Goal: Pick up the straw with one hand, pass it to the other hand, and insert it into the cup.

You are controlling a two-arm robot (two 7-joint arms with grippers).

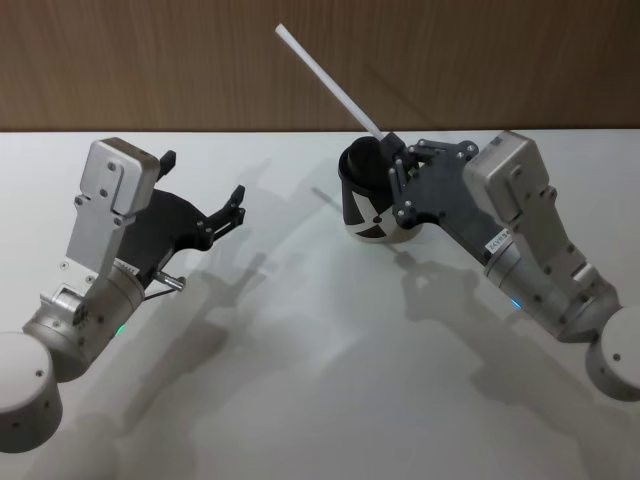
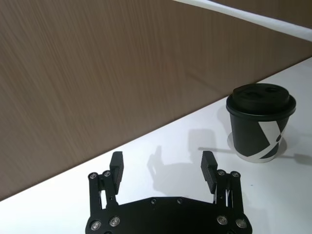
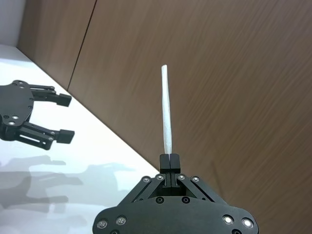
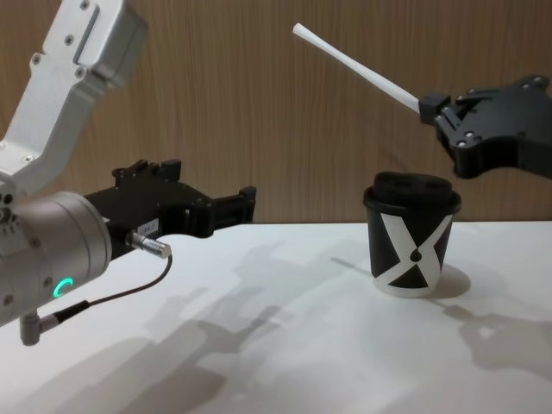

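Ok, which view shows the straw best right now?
The chest view: the straw shows side-on, full length, slanting up from the right gripper, which is shut on its lower end above the cup. The head view foreshortens it from above; the right wrist view looks along it; the left wrist view catches a partial stretch.

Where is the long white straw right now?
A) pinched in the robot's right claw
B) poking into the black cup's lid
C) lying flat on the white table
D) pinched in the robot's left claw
A: the right claw is shut on one end of the long thin white straw, holding it tilted in the air, outside the small black paper cup, while the left claw is open and empty.
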